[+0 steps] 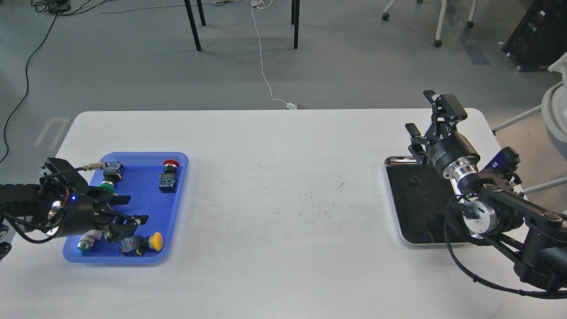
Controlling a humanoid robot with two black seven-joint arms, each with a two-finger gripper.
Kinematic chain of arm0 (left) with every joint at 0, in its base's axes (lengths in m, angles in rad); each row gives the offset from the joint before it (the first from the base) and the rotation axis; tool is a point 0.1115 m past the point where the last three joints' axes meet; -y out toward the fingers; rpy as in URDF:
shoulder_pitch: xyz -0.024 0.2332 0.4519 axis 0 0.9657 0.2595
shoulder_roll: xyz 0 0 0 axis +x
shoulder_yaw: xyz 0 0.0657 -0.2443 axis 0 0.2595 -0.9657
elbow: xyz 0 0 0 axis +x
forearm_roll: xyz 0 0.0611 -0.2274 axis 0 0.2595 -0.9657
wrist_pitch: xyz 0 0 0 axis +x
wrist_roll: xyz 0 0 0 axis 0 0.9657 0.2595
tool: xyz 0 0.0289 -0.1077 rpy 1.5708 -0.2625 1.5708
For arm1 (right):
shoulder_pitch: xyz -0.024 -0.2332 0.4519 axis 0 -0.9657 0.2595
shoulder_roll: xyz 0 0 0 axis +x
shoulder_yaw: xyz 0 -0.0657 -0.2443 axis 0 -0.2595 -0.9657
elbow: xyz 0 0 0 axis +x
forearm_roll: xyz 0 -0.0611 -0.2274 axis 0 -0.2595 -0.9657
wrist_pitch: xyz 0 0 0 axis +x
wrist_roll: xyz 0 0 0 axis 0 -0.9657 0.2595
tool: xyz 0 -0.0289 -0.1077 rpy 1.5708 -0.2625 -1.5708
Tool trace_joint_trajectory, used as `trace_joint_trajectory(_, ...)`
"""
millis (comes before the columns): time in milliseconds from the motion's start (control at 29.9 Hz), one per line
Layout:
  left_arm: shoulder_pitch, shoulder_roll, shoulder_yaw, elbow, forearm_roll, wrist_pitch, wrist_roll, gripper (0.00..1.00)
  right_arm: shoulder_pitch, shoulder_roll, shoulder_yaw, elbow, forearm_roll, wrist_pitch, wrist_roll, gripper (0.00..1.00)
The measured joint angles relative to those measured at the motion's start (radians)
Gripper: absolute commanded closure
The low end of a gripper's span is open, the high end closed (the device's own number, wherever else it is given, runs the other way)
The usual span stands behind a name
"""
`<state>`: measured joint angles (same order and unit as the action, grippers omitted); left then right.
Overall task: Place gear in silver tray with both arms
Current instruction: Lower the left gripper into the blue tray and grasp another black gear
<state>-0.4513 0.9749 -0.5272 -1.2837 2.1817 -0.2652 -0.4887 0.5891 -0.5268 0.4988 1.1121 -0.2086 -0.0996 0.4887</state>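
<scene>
The silver tray (393,195) lies on the right of the white table, with a small dark gear (414,180) on its dark bottom near the far end. My right gripper (427,116) is open and raised above the tray's far right corner, holding nothing. My left gripper (127,210) is open and lies low over the blue tray (146,201), pointing right. The black gear seen earlier in the blue tray does not show; that spot is under the left gripper's near finger (133,220).
The blue tray holds a red push button (169,164) on a switch block, a yellow button (155,241), a green button (106,188) and a white part (85,242). My right arm (496,217) covers the silver tray's right side. The table's edges are near both arms.
</scene>
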Motion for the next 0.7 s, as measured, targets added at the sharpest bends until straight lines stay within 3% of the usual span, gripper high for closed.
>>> trace_joint_trajectory(435, -0.006, -0.063, 0.024, 0.109, 0.000, 0.001, 0.000, 0.42, 0.002, -0.002, 0.003, -0.001, 0.000, 0.000, 0.000, 0.03)
trace_joint_trajectory(702, -0.011, -0.064, 0.039, 0.118, 0.000, 0.001, 0.000, 0.49, 0.001, -0.004, 0.003, 0.000, 0.000, 0.000, 0.000, 0.03)
